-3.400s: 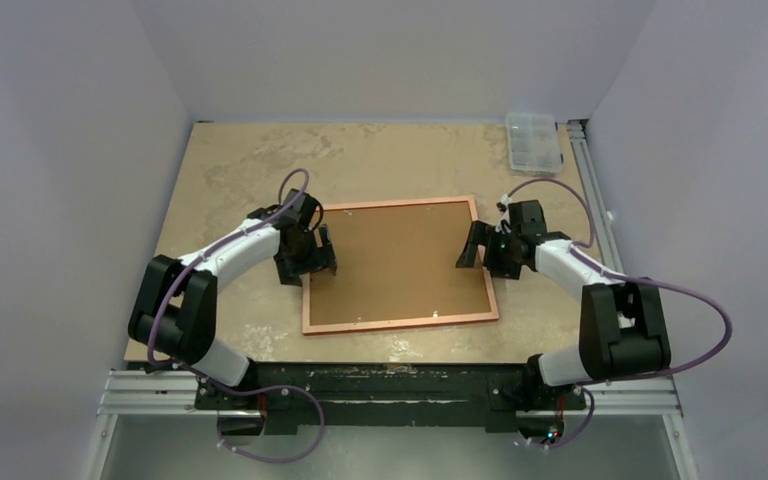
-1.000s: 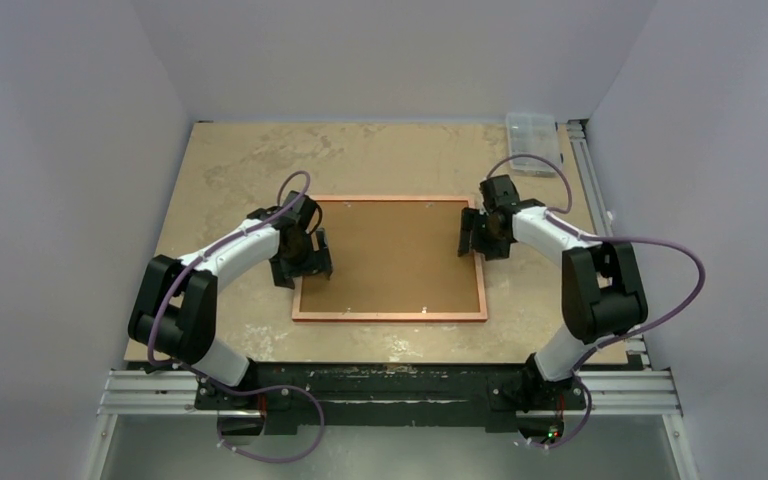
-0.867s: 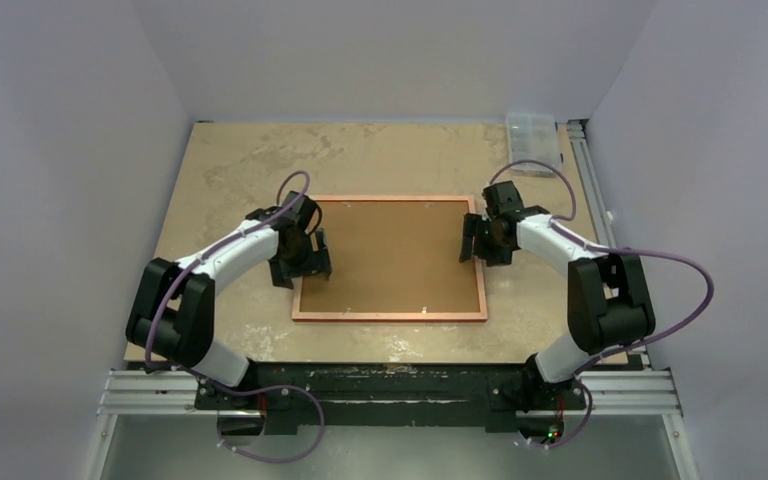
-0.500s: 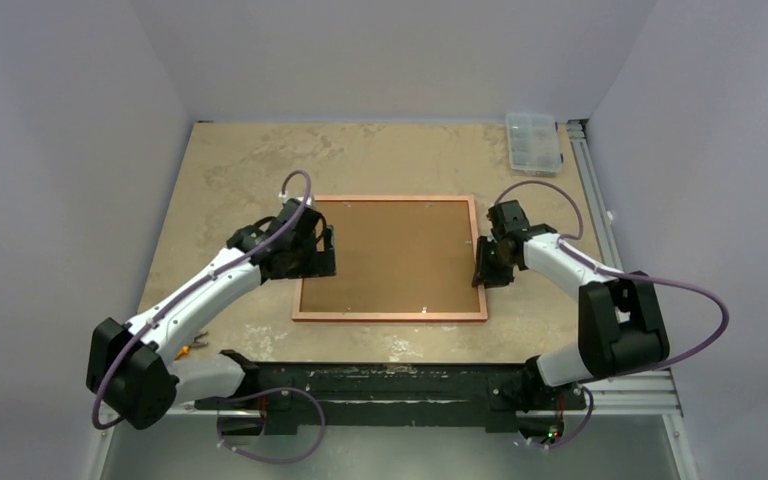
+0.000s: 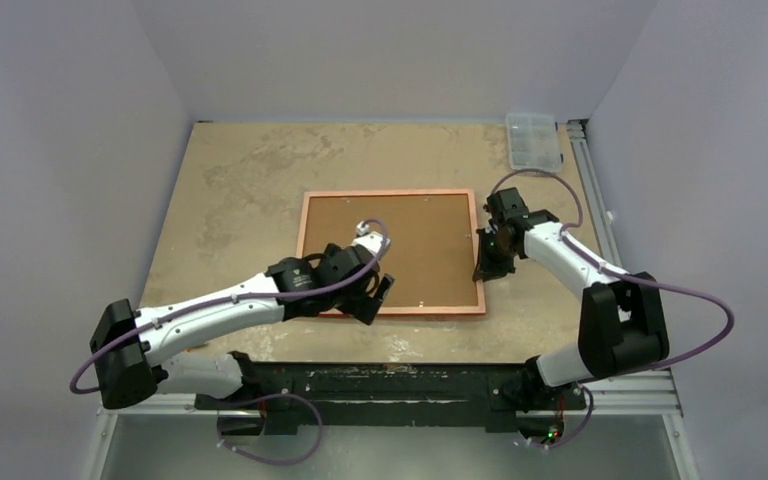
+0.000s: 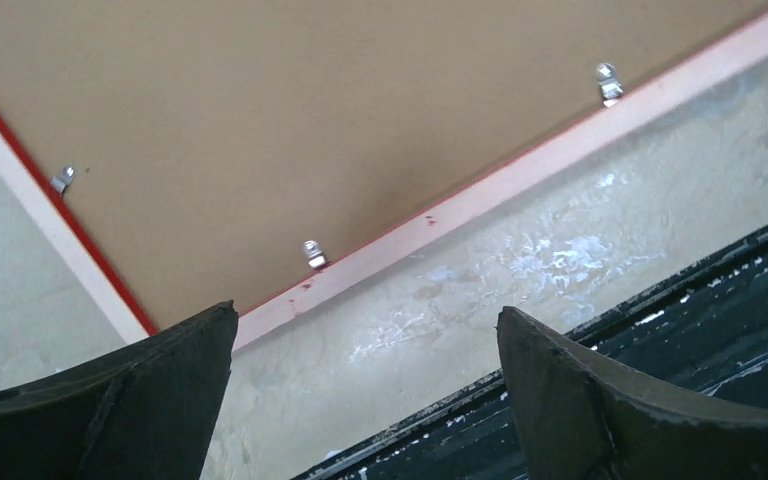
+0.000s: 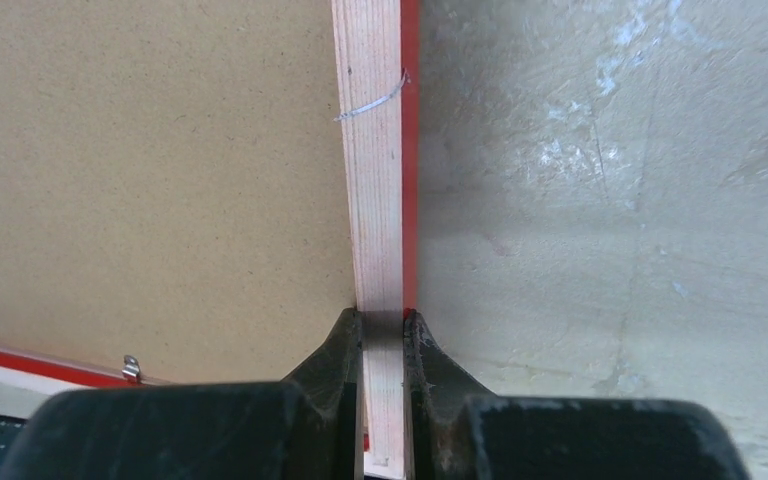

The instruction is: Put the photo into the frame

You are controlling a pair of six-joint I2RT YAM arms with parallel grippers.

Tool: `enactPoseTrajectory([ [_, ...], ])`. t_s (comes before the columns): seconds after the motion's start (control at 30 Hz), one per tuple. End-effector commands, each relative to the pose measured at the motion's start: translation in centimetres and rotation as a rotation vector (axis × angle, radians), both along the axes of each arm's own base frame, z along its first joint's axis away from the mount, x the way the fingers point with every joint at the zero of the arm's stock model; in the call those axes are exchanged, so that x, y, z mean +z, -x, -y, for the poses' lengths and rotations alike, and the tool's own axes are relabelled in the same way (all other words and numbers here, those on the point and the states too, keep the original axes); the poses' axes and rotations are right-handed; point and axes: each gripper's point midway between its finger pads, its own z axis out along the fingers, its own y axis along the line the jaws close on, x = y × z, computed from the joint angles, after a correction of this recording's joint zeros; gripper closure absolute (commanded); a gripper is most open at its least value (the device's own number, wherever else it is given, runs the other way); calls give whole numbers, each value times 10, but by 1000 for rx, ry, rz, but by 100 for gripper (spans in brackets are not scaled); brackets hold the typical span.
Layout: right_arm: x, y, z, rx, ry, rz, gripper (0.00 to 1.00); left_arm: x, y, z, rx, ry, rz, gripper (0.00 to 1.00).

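frame (image 5: 390, 194): laid back side up in the middle of the table (image 5: 240, 180), brown backing board (image 5: 420, 240) seated inside, metal tabs (image 6: 313, 253) along its edge | right gripper (image 7: 383, 325): clamped on the frame's right rail | left gripper (image 6: 365, 312): fingers spread wide, held over the frame's near edge

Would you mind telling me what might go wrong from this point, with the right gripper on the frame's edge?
1. The right gripper pinches only the thin right rail of the frame; lifting from there might twist or drop it.
2. The left gripper hangs open above the near rail beside a small metal tab; coming down, a finger could snag it.
3. The backing board covers the opening, so the photo cannot be seen or checked.
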Motion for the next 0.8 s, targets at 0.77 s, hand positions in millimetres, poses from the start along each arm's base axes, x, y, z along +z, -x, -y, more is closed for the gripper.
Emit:
enactPoseTrajectory([
  [0.77,105,-9,-29,73,-170,123,100,-18,-8,137,-192,-406,522,8],
])
